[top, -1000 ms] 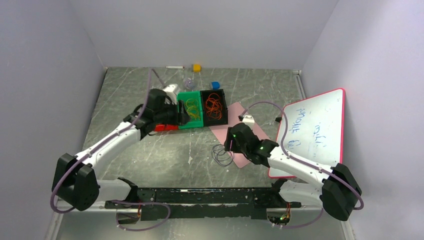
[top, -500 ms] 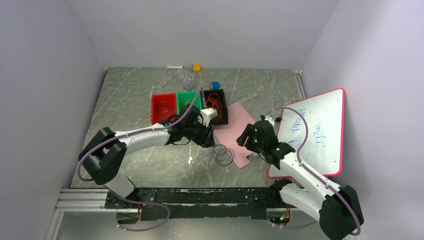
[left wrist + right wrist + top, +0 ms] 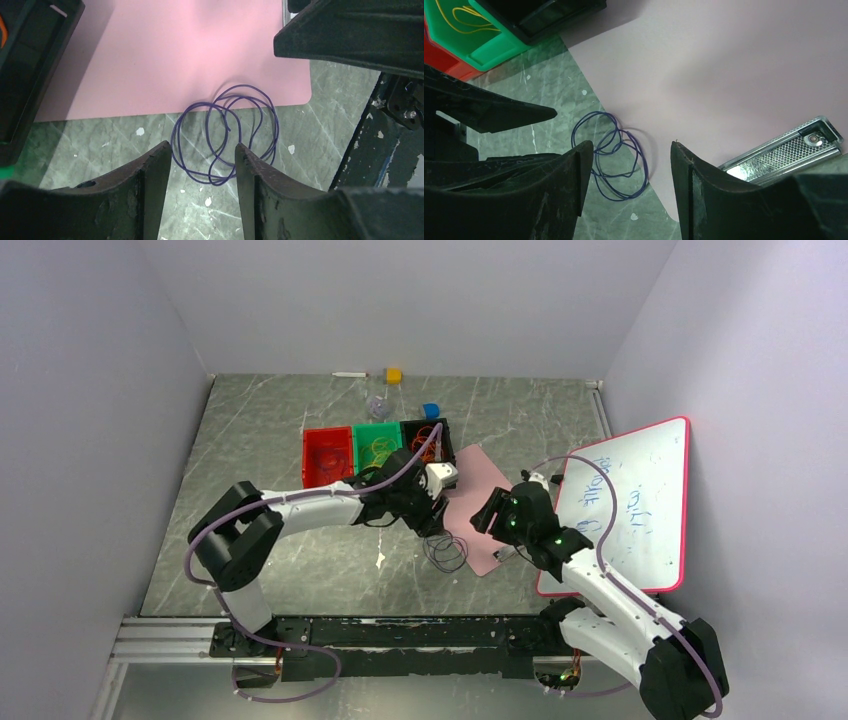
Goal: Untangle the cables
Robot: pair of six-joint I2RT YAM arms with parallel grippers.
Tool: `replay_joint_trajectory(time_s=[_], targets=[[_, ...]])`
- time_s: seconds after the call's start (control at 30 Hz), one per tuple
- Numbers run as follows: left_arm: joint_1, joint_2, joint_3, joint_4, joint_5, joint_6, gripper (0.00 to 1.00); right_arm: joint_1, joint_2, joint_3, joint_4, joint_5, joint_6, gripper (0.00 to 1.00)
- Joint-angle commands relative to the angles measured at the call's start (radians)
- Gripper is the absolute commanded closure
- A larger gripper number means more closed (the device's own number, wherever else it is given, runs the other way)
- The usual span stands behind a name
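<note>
Red bin [image 3: 306,455]: contents unclear. Green bin [image 3: 377,426]: yellow loops [image 3: 380,450]. Black bin [image 3: 425,422]: orange loops [image 3: 427,443]. Purple cables [image 3: 446,551] lie loose, straddling pink mat [image 3: 480,475] edge. L gripper [image 3: 202,147] over them, jaws part-open, empty. R gripper [image 3: 630,145] nearby, likewise. Clearest in R wrist view: chrome mesh item [image 3: 784,147].

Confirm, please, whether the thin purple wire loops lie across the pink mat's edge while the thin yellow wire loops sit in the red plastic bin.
Not quite: the thin yellow wire loops sit in the green plastic bin, as the right wrist view shows. The rest holds.

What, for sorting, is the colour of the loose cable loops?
The cable loops are dark purple-blue, clearest in the left wrist view.
</note>
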Motion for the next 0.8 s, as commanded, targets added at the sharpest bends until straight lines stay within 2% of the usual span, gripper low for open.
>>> replay_joint_trajectory(time_s=[0.0,0.37,0.67,0.77], targets=[[-0.024,0.039,0.041,0.013,0.005,0.057,0.45,-0.008,-0.011,-0.018,0.024,-0.012,-0.013,0.38],[-0.045,0.108,0.051,0.015,0.010,0.058,0.50,-0.008,-0.001,-0.020,0.035,-0.021,-0.015,0.38],[-0.047,0.080,0.052,0.001,-0.008,0.053,0.52,-0.008,0.004,-0.024,0.048,-0.024,-0.017,0.38],[-0.047,0.070,0.049,0.003,-0.012,0.049,0.57,-0.008,0.007,-0.027,0.053,-0.028,-0.015,0.38]])
